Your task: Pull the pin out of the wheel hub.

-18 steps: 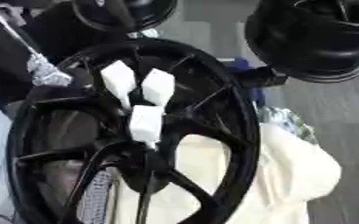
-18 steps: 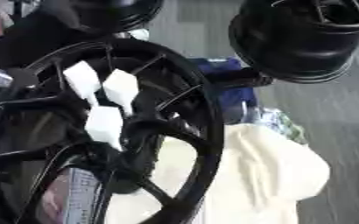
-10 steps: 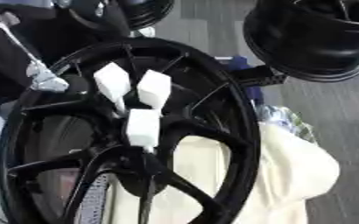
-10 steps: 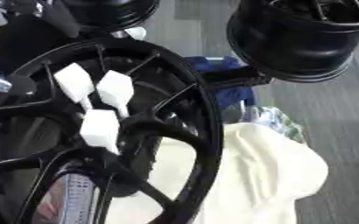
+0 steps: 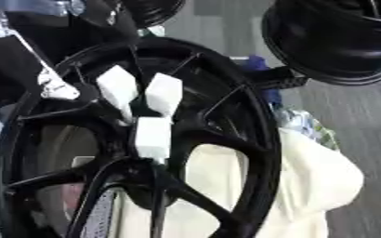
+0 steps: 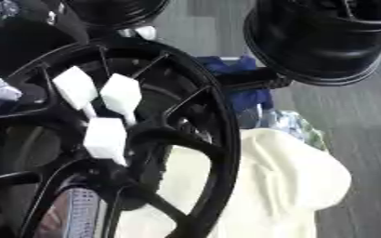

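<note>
A large black spoked wheel hub (image 5: 251, 116) stands tilted across the left and middle of both views. Three white block-shaped pieces stick out near its centre: one at the upper left (image 5: 117, 86), one beside it (image 5: 164, 93) and one below (image 5: 153, 137), each on a thin stem going into the spokes. A black and silver shape (image 5: 55, 88) lies against the hub's left rim and may be part of my left arm. Two spread fingers can be made out there. My right hand shows in neither view.
A cream cloth (image 6: 299, 172) lies under and to the right of the hub. A second black wheel (image 6: 324, 42) stands at the upper right and another (image 6: 112, 9) at the top. A blue thing (image 6: 242, 69) and crinkled plastic (image 5: 304, 125) lie beside the hub.
The whole picture has shifted slightly, so the camera moved. The three white pieces keep the same arrangement on the hub.
</note>
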Motion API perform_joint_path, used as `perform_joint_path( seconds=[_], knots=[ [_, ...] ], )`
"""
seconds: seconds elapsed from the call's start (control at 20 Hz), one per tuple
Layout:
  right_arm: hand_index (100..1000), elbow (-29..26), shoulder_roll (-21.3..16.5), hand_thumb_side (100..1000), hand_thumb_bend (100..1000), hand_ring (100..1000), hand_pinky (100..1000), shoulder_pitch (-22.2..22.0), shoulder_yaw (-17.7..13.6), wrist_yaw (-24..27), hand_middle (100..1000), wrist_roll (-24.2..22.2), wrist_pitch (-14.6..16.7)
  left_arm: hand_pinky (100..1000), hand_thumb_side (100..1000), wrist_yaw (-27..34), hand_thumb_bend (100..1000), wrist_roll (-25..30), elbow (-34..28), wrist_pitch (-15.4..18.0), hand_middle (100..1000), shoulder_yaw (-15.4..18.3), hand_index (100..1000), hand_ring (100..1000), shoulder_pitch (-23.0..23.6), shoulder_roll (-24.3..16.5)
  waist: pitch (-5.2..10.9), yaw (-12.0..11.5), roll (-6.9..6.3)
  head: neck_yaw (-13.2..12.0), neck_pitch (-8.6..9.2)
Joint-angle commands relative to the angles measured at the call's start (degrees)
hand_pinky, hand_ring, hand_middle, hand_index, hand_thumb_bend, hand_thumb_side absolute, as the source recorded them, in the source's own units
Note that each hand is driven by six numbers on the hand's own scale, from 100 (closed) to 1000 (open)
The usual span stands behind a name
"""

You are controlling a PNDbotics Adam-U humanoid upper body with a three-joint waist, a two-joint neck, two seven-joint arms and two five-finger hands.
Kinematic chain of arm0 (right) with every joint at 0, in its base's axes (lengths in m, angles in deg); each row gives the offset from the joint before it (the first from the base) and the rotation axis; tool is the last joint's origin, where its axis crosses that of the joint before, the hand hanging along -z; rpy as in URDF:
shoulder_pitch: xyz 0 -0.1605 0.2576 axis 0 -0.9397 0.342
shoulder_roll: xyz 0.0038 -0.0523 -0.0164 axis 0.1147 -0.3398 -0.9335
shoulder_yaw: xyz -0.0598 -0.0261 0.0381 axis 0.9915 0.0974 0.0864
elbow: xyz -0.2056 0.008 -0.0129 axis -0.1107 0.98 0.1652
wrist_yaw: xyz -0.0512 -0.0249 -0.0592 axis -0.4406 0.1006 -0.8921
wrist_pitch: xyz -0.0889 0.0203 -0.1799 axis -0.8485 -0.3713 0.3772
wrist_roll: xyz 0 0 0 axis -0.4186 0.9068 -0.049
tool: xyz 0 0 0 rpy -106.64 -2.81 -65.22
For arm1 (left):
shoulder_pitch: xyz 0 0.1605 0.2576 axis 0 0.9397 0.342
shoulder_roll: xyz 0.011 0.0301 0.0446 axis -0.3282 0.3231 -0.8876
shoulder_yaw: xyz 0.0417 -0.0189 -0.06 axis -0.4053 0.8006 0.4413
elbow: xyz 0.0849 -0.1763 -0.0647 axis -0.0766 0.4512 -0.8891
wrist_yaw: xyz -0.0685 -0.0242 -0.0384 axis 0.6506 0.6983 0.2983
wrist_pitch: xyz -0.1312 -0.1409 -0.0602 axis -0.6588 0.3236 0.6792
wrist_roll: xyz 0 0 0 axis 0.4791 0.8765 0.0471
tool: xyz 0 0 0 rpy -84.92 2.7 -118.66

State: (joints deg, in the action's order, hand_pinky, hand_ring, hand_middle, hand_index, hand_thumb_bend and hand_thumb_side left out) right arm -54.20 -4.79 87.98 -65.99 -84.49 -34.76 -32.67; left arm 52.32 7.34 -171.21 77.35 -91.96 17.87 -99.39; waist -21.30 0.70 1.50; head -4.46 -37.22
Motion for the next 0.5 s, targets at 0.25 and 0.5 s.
perform_joint_path(
  seconds=[0.25,0.5],
  knots=[
    [801,-0.7,-0.9,280,392,611,429,0.5,-0.6,0.9,648,2.3,-1.8,858,318,-3.7,476,0.1,1.6,-1.0,787,-0.3,890,841,-1.2,-0.1,0.73,0.1,0.15,-0.6,0.72],
    [801,-0.7,-0.7,279,392,611,428,0.5,-0.6,1.0,648,2.3,-1.8,853,331,-5.6,444,-0.5,4.0,-1.2,785,-0.8,886,836,-1.3,0.8,0.67,0.4,0.24,-0.9,0.93]
  ],
)
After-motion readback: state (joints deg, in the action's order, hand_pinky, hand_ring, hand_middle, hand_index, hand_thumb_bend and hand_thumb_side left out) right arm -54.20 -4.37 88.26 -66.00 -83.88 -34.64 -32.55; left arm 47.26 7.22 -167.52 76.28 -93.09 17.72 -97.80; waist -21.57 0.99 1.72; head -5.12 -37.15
